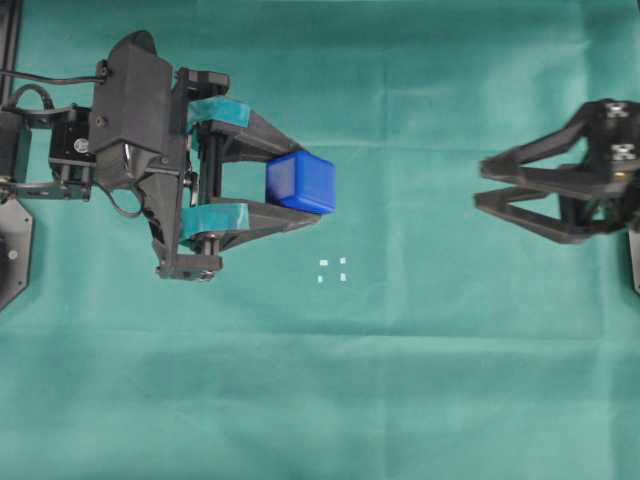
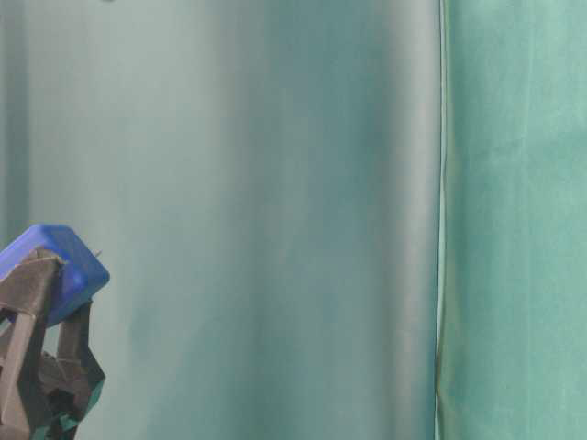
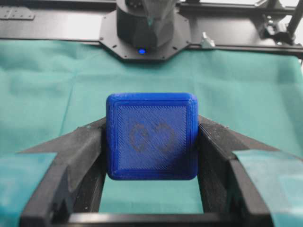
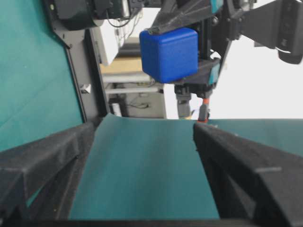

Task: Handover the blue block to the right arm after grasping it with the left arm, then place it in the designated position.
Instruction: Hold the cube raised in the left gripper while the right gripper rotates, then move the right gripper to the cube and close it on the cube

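- My left pincer is holding the blue block, raised above the green cloth.
- My right pincer stands wide, empty, well apart at 3 o'clock.
- Handover is not done; the designated position at 5 o'clock is bare.

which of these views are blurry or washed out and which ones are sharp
Overhead: evenly lit and sharp, blue block and white marks crisp. Table-level: backdrop soft and streaky, little detail. Left wrist: block's face sharp, teal-taped fingers blurred up close. Right wrist: background blown out white, near fingers out of focus.
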`<state>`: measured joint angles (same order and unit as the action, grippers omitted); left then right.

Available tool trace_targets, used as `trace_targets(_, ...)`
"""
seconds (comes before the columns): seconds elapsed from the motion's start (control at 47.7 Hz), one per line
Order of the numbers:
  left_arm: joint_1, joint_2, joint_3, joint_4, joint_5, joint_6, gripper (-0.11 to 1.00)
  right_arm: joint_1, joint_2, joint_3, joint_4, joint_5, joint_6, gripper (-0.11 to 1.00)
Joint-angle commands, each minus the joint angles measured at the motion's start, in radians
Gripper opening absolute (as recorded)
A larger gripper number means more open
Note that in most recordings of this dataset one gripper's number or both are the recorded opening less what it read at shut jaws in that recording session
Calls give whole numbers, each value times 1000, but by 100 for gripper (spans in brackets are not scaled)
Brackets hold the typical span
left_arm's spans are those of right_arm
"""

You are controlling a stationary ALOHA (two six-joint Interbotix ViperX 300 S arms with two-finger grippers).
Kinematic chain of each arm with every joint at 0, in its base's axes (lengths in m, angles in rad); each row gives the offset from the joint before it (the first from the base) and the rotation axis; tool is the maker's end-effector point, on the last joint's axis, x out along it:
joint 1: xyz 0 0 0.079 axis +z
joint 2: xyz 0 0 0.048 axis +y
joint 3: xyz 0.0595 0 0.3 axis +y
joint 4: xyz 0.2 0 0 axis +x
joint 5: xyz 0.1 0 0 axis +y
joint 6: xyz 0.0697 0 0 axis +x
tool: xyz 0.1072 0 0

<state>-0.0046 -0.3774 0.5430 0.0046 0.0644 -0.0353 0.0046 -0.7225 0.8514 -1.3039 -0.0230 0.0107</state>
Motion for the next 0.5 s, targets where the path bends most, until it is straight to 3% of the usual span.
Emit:
trace_targets(0.0, 2, -20, -11, 0, -2, 0, 46, 3, 40, -58, -2, -5, 2, 94)
trace_targets(0.482, 3, -20, -9, -2, 6, 2, 46, 3, 270, -249, -2, -9, 2, 94)
